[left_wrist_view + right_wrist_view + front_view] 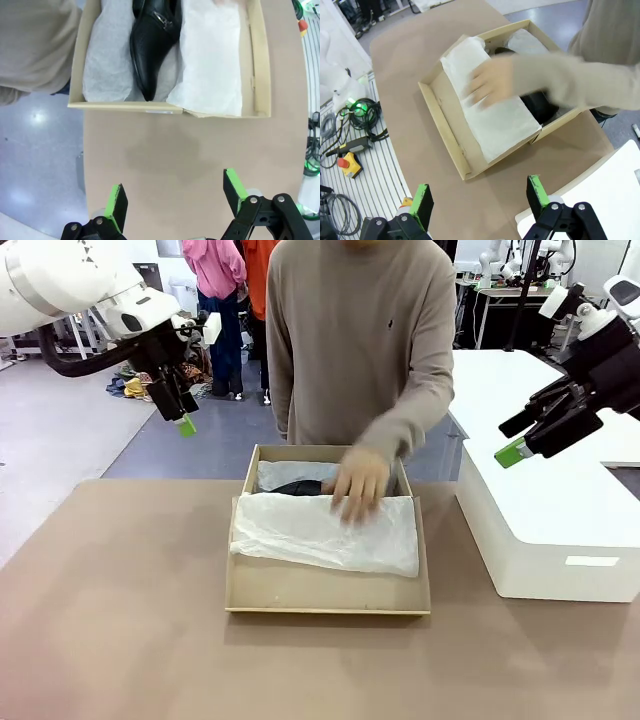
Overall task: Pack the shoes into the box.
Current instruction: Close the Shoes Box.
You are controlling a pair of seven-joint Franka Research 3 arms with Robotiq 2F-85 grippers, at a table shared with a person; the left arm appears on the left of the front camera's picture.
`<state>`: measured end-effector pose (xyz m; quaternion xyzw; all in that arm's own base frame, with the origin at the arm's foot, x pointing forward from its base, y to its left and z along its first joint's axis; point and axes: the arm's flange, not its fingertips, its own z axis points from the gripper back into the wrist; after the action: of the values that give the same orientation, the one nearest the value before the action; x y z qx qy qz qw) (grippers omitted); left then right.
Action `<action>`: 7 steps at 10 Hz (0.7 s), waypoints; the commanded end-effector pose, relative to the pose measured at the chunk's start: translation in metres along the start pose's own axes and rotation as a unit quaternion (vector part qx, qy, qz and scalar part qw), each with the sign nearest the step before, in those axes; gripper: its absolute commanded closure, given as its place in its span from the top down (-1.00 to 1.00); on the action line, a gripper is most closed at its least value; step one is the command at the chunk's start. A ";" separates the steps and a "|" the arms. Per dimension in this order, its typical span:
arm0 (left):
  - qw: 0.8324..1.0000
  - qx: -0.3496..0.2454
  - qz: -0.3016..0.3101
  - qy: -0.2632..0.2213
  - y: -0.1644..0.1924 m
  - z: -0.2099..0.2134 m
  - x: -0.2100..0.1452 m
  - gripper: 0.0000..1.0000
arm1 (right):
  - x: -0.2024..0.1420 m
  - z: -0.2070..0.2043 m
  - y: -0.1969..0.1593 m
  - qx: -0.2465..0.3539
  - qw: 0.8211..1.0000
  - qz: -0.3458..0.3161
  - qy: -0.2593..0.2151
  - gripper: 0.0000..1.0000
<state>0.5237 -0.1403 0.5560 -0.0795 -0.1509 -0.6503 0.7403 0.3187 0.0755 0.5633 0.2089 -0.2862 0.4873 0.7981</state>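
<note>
The tan cardboard box point(330, 595) sits mid-table, lined with white tissue paper point(320, 532). A glossy black shoe point(152, 42) with a silver buckle lies inside it, and a dark sliver of the shoe point(298, 487) peeks out past the tissue. The person's hand point(357, 483) is at the tissue flap beside the uncovered shoes; the hand point(492, 86) looks blurred in the right wrist view. My left gripper point(182, 412) hangs open, high at the left, away from the box. My right gripper point(520, 440) is open, raised above the white box. Both hold nothing.
A large white rectangular box point(560, 540) stands on the table at the right, close to the cardboard box. The person stands at the far edge. Cables and an emergency-stop button point(349, 162) lie beyond the table edge. Bare brown tabletop point(120, 640) lies in front and to the left.
</note>
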 end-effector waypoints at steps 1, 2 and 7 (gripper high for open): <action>1.000 0.005 0.005 0.000 0.000 0.002 -0.001 1.00 | 0.002 -0.001 0.000 0.009 1.000 0.005 -0.013 1.00; 1.000 0.000 0.000 0.000 0.000 0.000 0.000 1.00 | 0.002 -0.001 0.000 0.009 1.000 0.005 -0.013 1.00; 0.987 -0.055 -0.148 -0.010 0.038 0.007 -0.022 1.00 | 0.002 -0.001 0.000 0.009 1.000 0.005 -0.013 1.00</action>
<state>0.5454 -0.1237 0.5543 -0.0917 -0.1281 -0.7434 0.6500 0.3187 0.0755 0.5633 0.2089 -0.2863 0.4874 0.7981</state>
